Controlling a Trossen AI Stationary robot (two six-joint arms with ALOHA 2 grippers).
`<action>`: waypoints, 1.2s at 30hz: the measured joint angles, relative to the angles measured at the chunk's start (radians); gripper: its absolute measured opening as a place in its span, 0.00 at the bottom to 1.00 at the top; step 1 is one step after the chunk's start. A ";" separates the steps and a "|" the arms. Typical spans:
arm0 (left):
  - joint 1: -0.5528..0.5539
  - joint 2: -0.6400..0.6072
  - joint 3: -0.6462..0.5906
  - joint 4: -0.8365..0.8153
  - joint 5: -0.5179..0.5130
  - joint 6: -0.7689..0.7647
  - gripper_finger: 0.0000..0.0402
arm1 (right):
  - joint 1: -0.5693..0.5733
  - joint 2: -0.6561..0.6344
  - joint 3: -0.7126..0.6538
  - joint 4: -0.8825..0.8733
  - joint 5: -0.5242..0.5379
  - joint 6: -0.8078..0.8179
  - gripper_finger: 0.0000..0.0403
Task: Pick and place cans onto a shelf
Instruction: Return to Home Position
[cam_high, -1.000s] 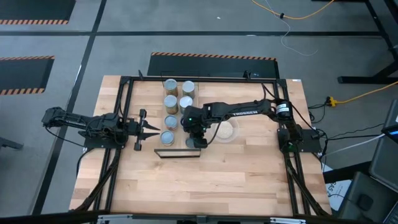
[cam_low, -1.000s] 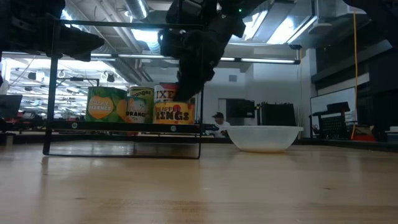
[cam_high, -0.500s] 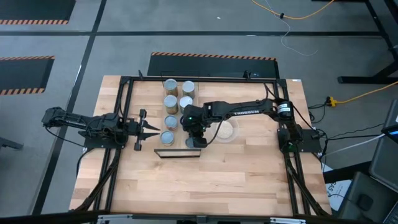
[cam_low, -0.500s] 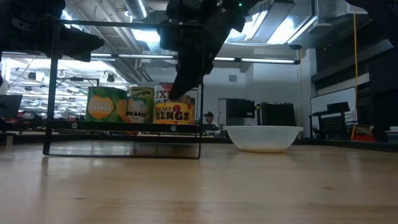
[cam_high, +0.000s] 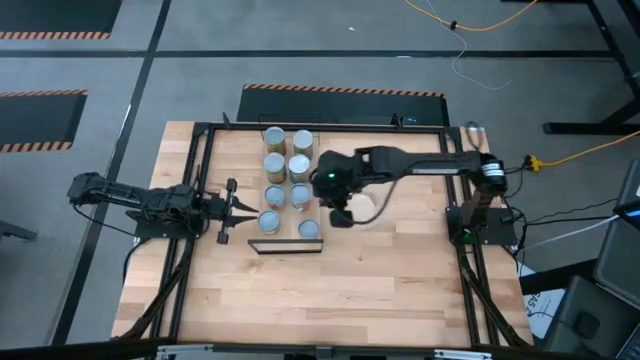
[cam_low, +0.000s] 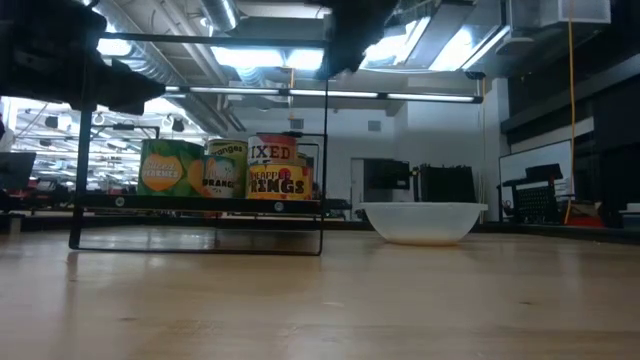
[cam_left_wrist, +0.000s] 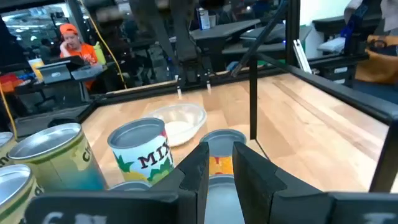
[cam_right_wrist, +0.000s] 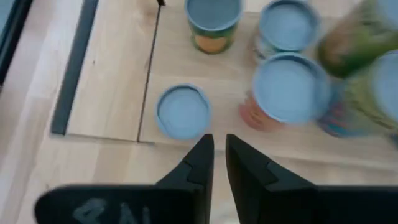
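Your right claw (cam_high: 338, 215), closed on nothing, hangs beside the bowl (cam_high: 368, 208). The cans (cam_high: 275, 195) stand on the shelf (cam_low: 200, 204). You're homing, I judge: draw back clear of the cans. The left claw (cam_high: 240, 210) waits alongside.

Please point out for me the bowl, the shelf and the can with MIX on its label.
bowl (cam_low: 422, 222): low view, its side wall.
shelf (cam_low: 200, 204): low view, front edge of its deck.
can with MIX (cam_left_wrist: 140, 152): left wrist view, its label.
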 joint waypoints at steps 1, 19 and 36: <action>0.000 -0.002 0.000 -0.004 0.002 -0.004 0.16 | 0.005 -0.027 0.000 -0.020 0.025 0.000 0.12; 0.024 -0.183 0.000 -0.062 -0.002 0.099 0.16 | 0.176 -0.660 -0.375 -0.017 0.251 0.111 0.12; 0.060 -0.230 0.000 -0.125 -0.011 0.069 0.16 | 0.218 -1.293 -1.096 0.445 0.230 0.138 0.12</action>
